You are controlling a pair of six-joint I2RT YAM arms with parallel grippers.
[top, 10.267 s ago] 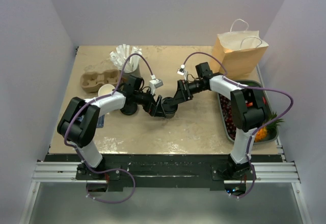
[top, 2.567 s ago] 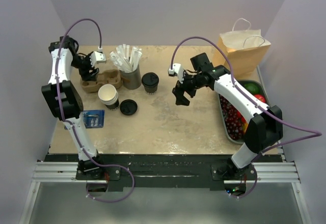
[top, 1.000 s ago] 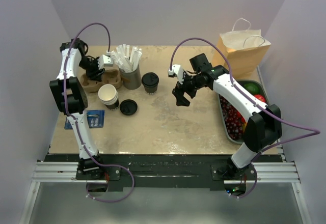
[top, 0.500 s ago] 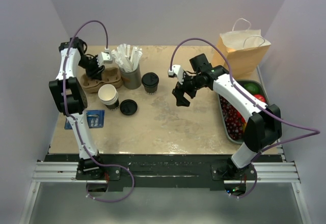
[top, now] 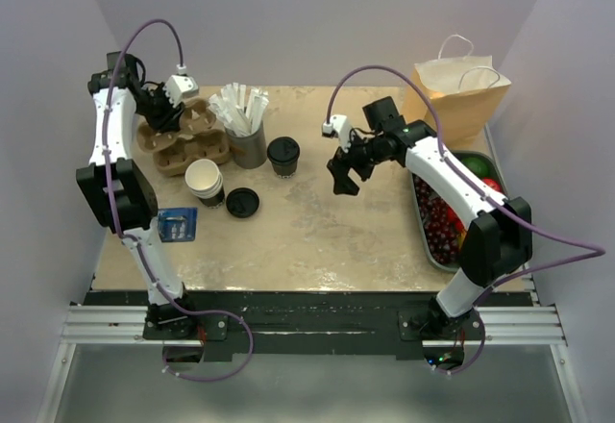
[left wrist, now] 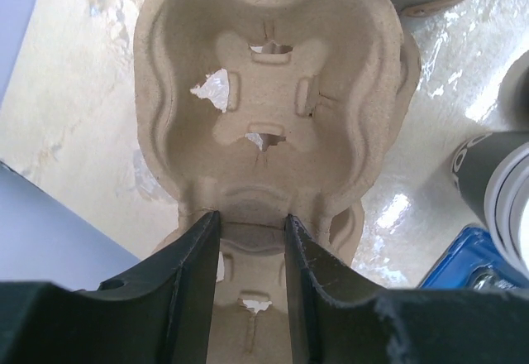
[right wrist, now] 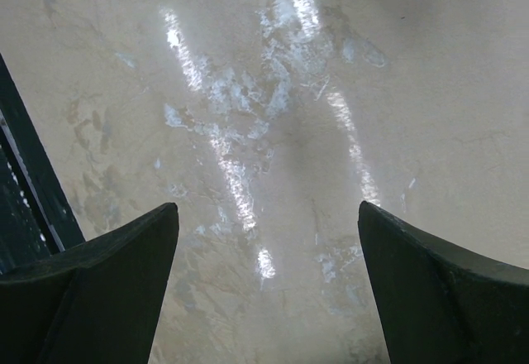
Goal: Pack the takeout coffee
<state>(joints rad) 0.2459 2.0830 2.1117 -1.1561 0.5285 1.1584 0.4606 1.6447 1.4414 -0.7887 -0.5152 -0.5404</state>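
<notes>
Now, your left hand (left wrist: 250,223): pinching the middle ridge of the pulp cup carrier (left wrist: 347,91), far left.
Your right hand (top: 343,175): fingers spread wide above the worktop (top: 317,240).
Takeout coffee (top: 283,154): upright on the worktop, lid on, just beside the grey cup (top: 247,146), apart from both hands.

The takeout coffee (top: 282,154) is noted as a small dark paper cup capped with a round black lid, the lid seated flat across the rim. It is found standing upright on the tan table (top: 336,240), in the far half and a little left of centre, just beside and to the right of the grey holder of white packets (top: 246,144). It is set apart from the loose black lid (top: 242,202) lying nearer the front, and nothing is seen touching or gripping it.
</notes>
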